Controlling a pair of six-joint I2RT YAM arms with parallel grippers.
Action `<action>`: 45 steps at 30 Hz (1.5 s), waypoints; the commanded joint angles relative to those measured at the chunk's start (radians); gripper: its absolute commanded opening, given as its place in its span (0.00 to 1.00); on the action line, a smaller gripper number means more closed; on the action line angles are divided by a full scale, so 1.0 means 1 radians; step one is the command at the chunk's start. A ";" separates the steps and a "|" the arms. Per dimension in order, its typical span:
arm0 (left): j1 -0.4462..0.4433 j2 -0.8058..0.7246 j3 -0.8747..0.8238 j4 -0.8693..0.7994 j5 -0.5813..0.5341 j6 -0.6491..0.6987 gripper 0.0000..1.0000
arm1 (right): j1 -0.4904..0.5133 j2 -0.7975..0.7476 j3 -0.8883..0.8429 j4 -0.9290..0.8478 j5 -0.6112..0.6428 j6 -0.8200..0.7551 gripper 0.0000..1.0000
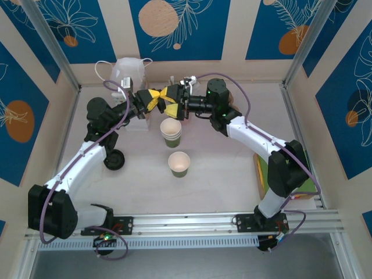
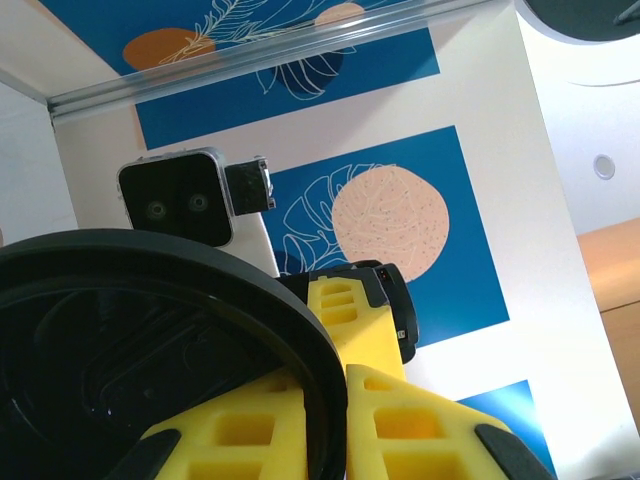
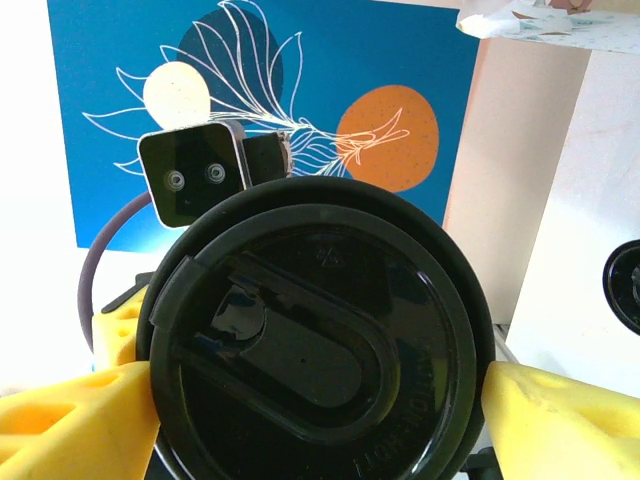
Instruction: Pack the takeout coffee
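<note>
Takeout coffee lid (image 3: 310, 330) hangs between both inward-bent arms, left tool (image 2: 340, 420) pinching its rim, right tool (image 3: 318, 400) gripping its sides, embossed lettering partly readable.

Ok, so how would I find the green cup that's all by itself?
Start at the white table. Near its middle is a stack of green cups; just in front of that, nearer the front edge, stands the single green cup. It is the one standing alone, open and cream inside, not nested in others.
</note>
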 commanded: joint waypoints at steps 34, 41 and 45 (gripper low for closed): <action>0.016 -0.069 0.056 -0.377 -0.027 0.268 0.46 | -0.069 -0.086 -0.048 -0.199 0.029 -0.163 0.69; 0.014 -0.118 0.176 -0.847 -0.176 0.565 0.53 | -0.093 -0.149 -0.060 -0.439 0.072 -0.368 0.69; 0.004 -0.134 0.222 -1.043 -0.284 0.676 0.56 | -0.092 -0.174 -0.045 -0.593 0.106 -0.512 0.68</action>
